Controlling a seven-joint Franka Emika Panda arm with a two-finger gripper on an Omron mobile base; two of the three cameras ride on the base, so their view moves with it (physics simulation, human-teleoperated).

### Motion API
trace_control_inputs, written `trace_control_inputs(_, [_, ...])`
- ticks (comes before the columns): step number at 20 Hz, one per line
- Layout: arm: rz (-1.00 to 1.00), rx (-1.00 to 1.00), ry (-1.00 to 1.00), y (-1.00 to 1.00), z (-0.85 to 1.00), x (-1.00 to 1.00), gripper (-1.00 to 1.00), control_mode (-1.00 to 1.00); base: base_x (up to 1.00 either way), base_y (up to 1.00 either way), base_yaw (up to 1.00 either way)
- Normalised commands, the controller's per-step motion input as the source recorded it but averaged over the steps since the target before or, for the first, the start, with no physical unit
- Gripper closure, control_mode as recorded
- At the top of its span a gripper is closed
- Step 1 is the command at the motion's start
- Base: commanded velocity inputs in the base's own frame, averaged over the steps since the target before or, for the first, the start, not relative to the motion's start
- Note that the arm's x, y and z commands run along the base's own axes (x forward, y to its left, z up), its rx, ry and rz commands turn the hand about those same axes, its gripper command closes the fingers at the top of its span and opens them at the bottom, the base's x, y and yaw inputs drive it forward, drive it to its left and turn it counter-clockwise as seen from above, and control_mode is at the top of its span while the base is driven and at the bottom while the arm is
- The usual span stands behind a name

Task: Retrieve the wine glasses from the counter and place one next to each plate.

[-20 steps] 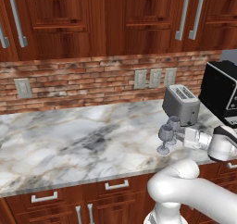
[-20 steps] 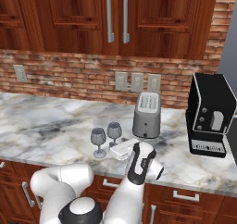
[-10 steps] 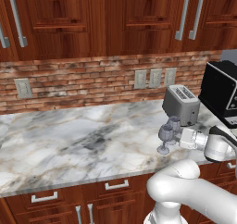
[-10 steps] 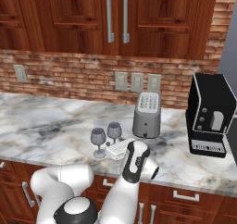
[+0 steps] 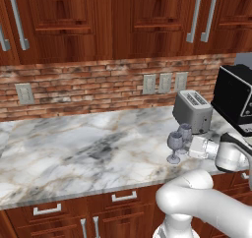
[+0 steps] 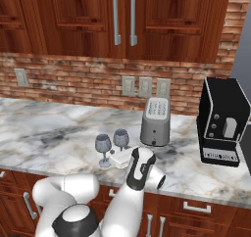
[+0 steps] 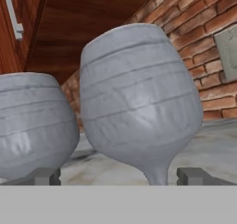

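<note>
Reaching low over the grey-veined white marble bench [image 5: 88, 153], I have my gripper [image 7: 118, 177] spread wide, one fingertip either side of the stem of the farther small clear greyish stemmed wine glass [image 7: 139, 102]. Both glasses stand just beside the silver toaster [image 6: 155, 122], so neither is picked up and no placing is done

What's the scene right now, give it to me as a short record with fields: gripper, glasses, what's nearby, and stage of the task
gripper: gripper open, low over the counter, its fingertips either side of a glass stem
wine glasses: near wine glass and far wine glass, both upright on the counter, close together
targeted glass: in the hand view the stem of one wine glass stands between the fingertips, not yet gripped; it is the far one
nearby: toaster behind the glasses, black coffee machine further along
stage: neither glass lifted yet
</note>
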Motion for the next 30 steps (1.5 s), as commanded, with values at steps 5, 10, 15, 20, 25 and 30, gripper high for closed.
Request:
trace_control_inputs(5, [0.0,0.01,0.02,-0.14,0.0,-0.01,-1.0,-1.0,0.0,0.0,0.0])
trace_control_inputs(10, [-0.03,0.0,0.02,-0.05,0.0,0.0,-1.0,-1.0,0.0,0.0,0.0])
trace_control_inputs(15, [-0.01,0.0,-0.07,-0.05,-0.01,0.0,-1.0,-1.0,0.0,0.0,0.0])
trace_control_inputs(20, [0.0,0.0,-0.09,-0.06,0.0,0.0,-1.0,-1.0,0.0,0.0,0.0])
trace_control_inputs(25, [0.0,0.0,0.01,-0.08,-0.01,0.06,-1.0,-1.0,0.0,0.0,0.0])
trace_control_inputs(30, [-0.01,0.0,0.18,-0.04,-0.02,0.23,-1.0,-1.0,0.0,0.0,0.0])
